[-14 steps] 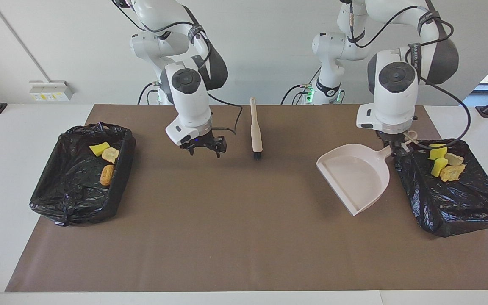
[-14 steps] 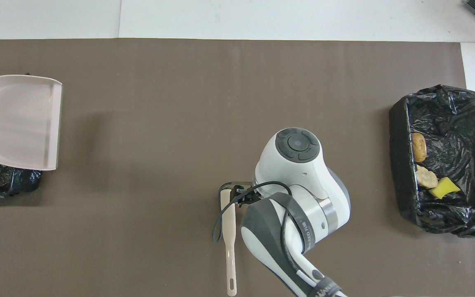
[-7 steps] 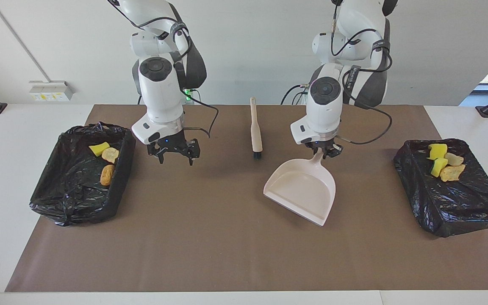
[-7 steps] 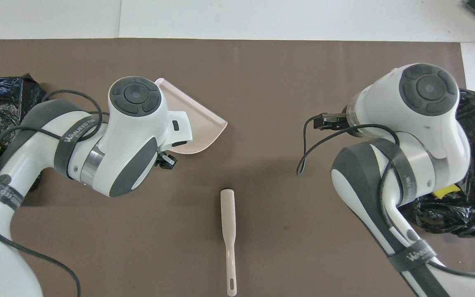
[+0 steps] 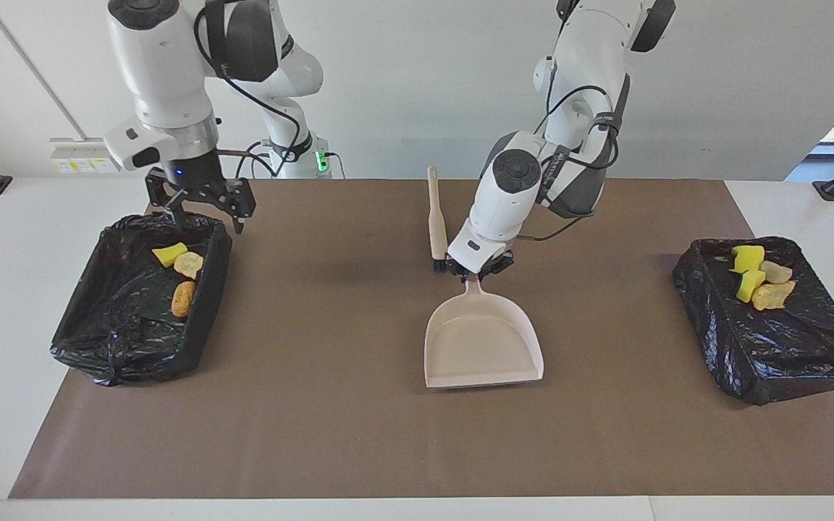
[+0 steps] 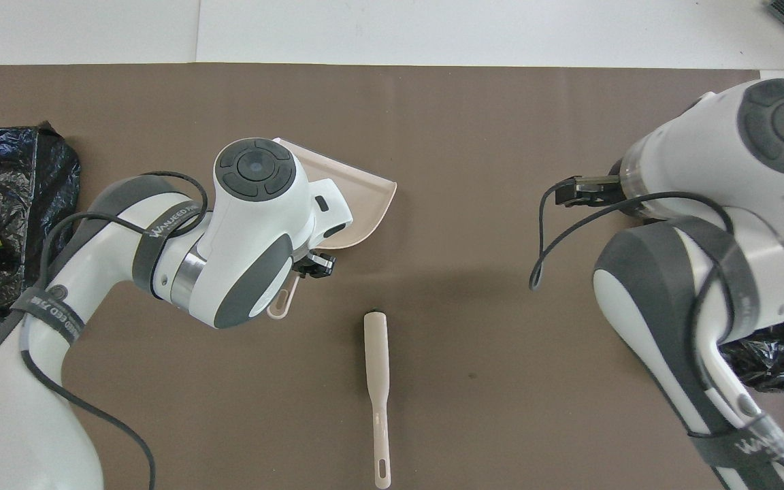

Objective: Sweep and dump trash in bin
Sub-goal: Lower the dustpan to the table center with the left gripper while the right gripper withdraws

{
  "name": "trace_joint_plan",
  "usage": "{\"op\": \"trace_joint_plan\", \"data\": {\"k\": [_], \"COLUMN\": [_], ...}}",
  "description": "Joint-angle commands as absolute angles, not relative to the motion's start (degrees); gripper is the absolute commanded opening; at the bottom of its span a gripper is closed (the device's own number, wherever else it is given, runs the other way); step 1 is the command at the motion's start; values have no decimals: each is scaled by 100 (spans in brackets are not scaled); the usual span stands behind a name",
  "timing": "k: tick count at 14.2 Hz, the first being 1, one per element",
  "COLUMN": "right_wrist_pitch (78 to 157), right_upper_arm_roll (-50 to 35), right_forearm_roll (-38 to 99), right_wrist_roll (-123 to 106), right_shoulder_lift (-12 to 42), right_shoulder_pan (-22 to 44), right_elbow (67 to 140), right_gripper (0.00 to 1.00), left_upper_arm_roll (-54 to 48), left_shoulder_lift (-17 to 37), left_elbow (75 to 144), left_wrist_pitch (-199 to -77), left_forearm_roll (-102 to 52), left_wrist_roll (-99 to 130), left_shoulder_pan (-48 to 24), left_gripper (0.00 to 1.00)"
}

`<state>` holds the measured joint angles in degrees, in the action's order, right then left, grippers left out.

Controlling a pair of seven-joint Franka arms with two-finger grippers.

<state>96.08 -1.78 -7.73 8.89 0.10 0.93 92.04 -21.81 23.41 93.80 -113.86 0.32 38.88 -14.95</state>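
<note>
Left tool (image 5: 481, 273) clamped on the handle of the pale pink dustpan (image 5: 481, 346), pan held above the brown mat mid-table, just beside the brush (image 5: 436, 224). Right tool (image 5: 200, 201) spread apart, over the rim of the black-lined bin (image 5: 127, 340) at the right arm's end. Trash (image 5: 179, 271) in that bin; more on the other black bag (image 5: 786, 347). "WANJEED" partly readable on arm straps.

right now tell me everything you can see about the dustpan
The dustpan is pale pink, plastic-looking, with a flat scoop, raised side walls and a short handle. It looks empty. It is held mid-table above the brown mat, open lip pointing away from the robots, handle toward them. The left claw is shut on its handle. The brush lies just beside that claw.
</note>
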Motion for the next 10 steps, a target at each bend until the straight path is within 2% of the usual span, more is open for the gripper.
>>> {"op": "trace_joint_plan", "data": {"k": [1, 3, 8, 9, 10], "right_wrist_pitch": [8907, 8806, 8728, 8719, 8675], "right_upper_arm_roll": [130, 421, 624, 633, 624], "right_forearm_roll": [-328, -202, -150, -80, -44], "right_wrist_roll": [634, 414, 352, 352, 343], "right_shoulder_lift": [-280, -456, -571, -606, -615], "right_shoulder_pan": [105, 123, 211, 211, 176], "right_elbow": [9019, 9105, 9395, 9422, 9431], "right_gripper": [100, 100, 100, 100, 100], "left_upper_arm_roll": [-2197, -2407, -2487, -2496, -2496], "left_shoulder_lift": [2759, 2803, 2777, 2777, 2769], "left_elbow": [8798, 8807, 8973, 8974, 8974], "left_wrist_pitch": [-11329, -11382, -11399, -11382, -11373], "left_forearm_roll": [401, 851, 826, 817, 774], "left_wrist_roll": [4131, 4044, 2742, 2742, 2742], "left_shoulder_pan": [-1740, -1723, -1670, -1670, -1670], "left_gripper": [0, 0, 1, 10, 32]}}
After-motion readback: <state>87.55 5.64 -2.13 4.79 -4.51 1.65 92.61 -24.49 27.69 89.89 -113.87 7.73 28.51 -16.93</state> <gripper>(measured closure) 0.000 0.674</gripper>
